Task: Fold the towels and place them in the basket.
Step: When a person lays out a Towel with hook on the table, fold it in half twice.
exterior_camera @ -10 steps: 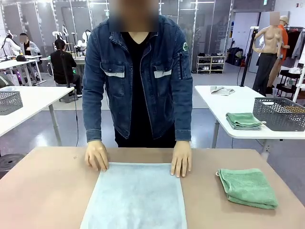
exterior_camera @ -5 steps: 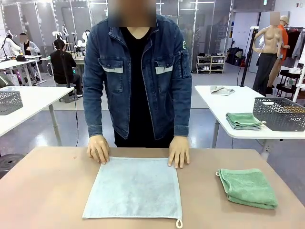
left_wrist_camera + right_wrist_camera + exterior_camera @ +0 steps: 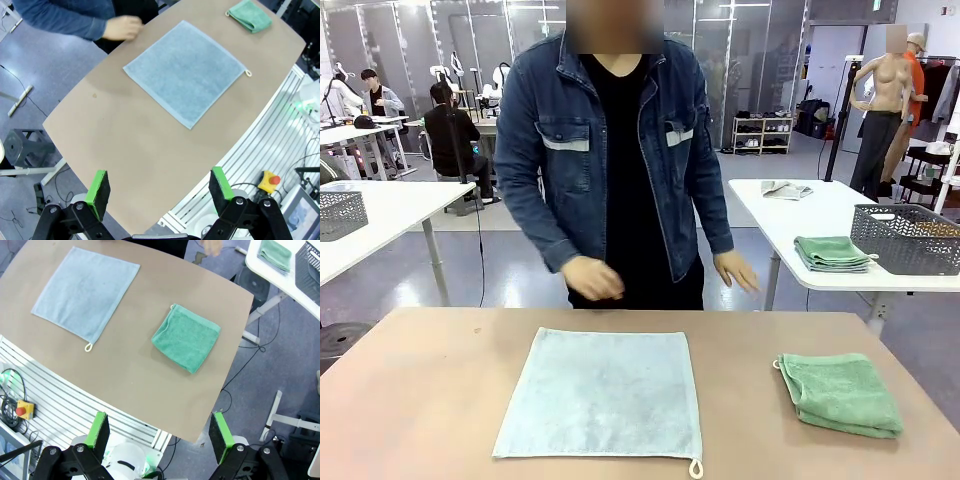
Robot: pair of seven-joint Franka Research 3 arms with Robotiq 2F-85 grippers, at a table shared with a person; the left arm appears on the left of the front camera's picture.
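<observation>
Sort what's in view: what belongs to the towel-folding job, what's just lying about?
Job: pale grey-blue towel, spread flat mid-table; mint green towel, folded, on the robot's right of it; mesh basket on the white side table.
Lying about: folded green towel on the white side table; crumpled cloth farther back on it; second basket on the far-left table.

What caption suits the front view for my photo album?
A pale grey-blue towel lies flat on the table, a folded green towel apart to its right, the person's hands clear of both.

Tan table (image 3: 440, 400), grey-blue towel (image 3: 602, 392), green towel (image 3: 840, 392)
</observation>
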